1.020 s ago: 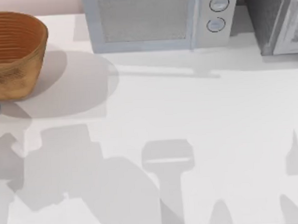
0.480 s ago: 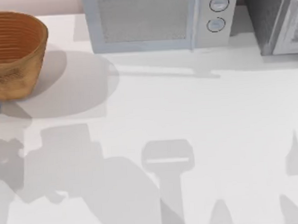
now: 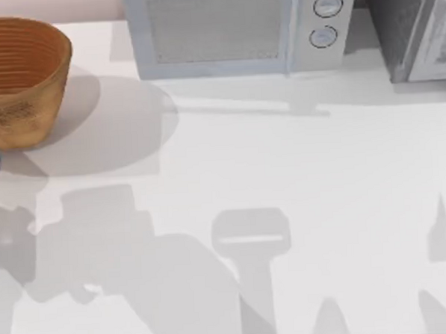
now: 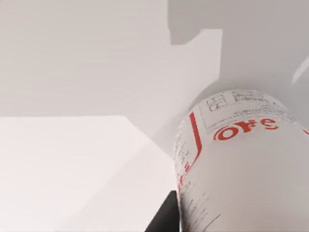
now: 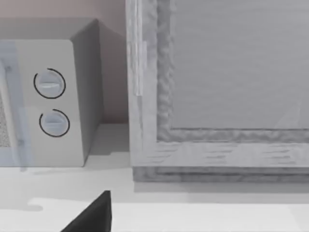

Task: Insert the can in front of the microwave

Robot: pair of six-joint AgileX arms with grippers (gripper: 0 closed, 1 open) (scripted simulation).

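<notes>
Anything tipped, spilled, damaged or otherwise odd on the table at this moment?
Nothing stands out. The microwave stands square at the table's far edge with its door closed, the basket sits upright at far left, and the can looms close in the left wrist view, with no spill or dent visible.

On the can (image 4: 241, 169), seen close in the left wrist view, the white label carries red letters that seem to read "Ore" — the word is cut by the curve of the can, so the rest cannot be told; beside it stand a red line and blocks of fine grey print, too small to read; the microwave (image 3: 235, 32) shows two round knobs — no number or sign is readable on them.
</notes>
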